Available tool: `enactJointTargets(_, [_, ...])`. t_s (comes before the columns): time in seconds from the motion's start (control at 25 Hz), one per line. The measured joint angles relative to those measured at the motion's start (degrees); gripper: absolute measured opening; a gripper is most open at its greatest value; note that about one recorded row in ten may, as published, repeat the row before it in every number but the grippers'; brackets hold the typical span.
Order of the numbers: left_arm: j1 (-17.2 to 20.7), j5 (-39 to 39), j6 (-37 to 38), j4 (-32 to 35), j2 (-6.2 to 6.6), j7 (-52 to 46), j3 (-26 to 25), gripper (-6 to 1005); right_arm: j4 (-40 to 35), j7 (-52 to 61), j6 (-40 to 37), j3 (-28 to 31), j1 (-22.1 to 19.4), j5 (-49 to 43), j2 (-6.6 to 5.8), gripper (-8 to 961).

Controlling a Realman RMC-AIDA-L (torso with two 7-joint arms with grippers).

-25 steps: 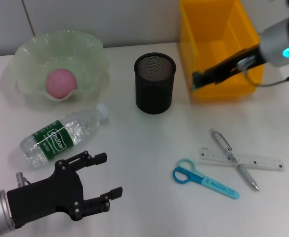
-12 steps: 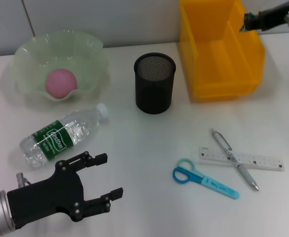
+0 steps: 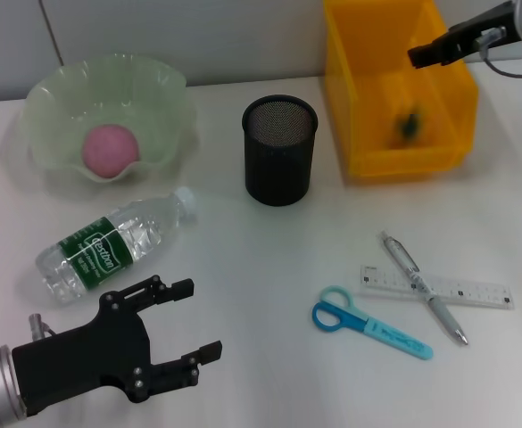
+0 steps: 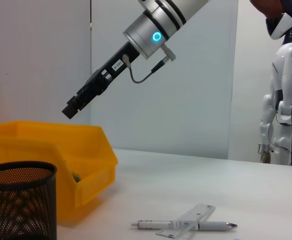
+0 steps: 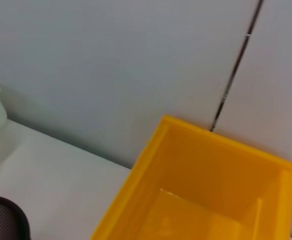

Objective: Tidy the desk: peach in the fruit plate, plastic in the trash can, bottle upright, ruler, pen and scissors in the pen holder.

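The right gripper [image 3: 418,56] hangs above the yellow trash can [image 3: 360,89]; whether its fingers are parted cannot be told. Below it, inside the can, lies the plastic [image 3: 410,124], a small dark blurred scrap. The left gripper [image 3: 192,323] rests spread and empty.

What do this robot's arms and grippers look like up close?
Both arms are smooth silver-grey tubes ending in black grippers. The left gripper is a flat, angular black frame with small silver screws and two jointed fingers. The right gripper is long and slim, with a glowing cyan ring and a thin dark cable looping beside it.
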Motion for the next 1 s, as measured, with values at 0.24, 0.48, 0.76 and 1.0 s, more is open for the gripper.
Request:
enactJointTargets(0.24, [0.0, 0.0, 0.2, 0.0, 0.04, 0.0, 0.0, 805, 0.1, 0.0, 0.8, -1.3, -0.1, -0.1, 0.09, 682])
enactJointTargets(0.48, [0.2, 0.0, 0.6, 0.0, 0.05, 0.2, -0.4, 805, -3.1, -0.4, 0.6, -3.0, -2.0, 1.5, 0.21, 804])
enactJointTargets(0.76, [0.2, -0.1, 0.7, 0.0, 0.04, 0.2, -0.4, 805, -14.1, -2.7, -2.0, -10.0, -9.8, 13.4, 0.27, 845])
enactJointTargets(1.0, [0.6, -0.5, 0.9, 0.3, 0.00, 0.4, -1.0, 805, -20.2, -11.5, -2.7, -14.7, -19.6, 26.9, 0.48, 845])
